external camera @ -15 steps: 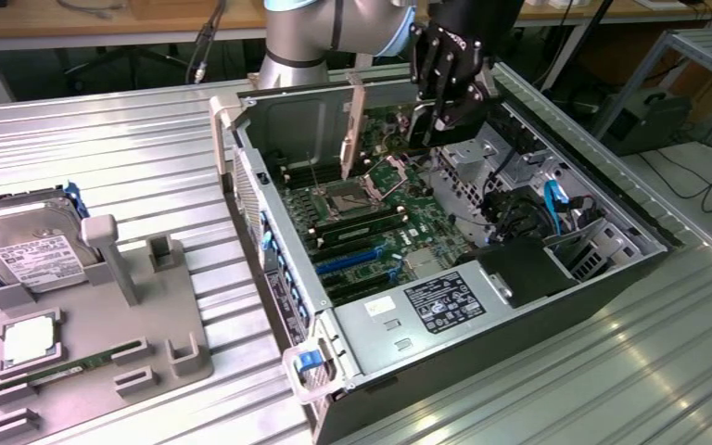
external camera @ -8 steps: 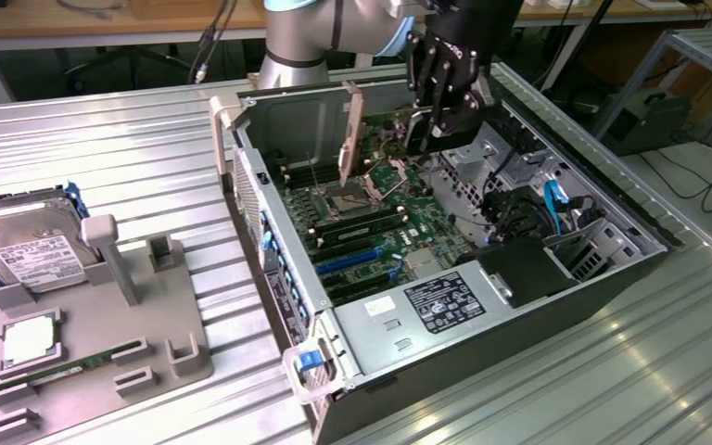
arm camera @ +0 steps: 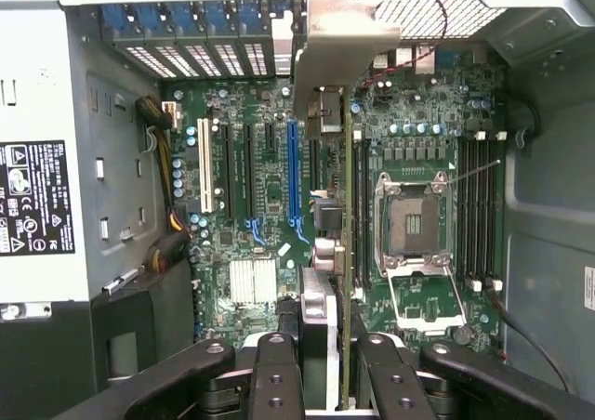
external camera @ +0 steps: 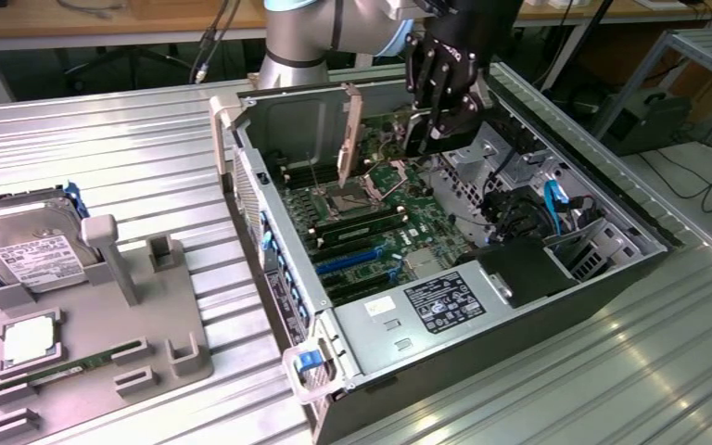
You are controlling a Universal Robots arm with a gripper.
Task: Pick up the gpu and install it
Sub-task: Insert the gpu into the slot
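Observation:
The gpu is a thin dark card seen edge-on, with its silver bracket at the far end. My gripper is shut on the card's near end, one finger on each side. In the exterior view the gripper hangs inside the open computer case, and the gpu's bracket stands upright toward the case's rear wall. The card hovers above the motherboard, between the blue slot and the CPU socket.
On the exterior view's left a grey fixture holds a silver hard drive and a green memory stick. Inside the case are the power supply, blue cables and memory slots.

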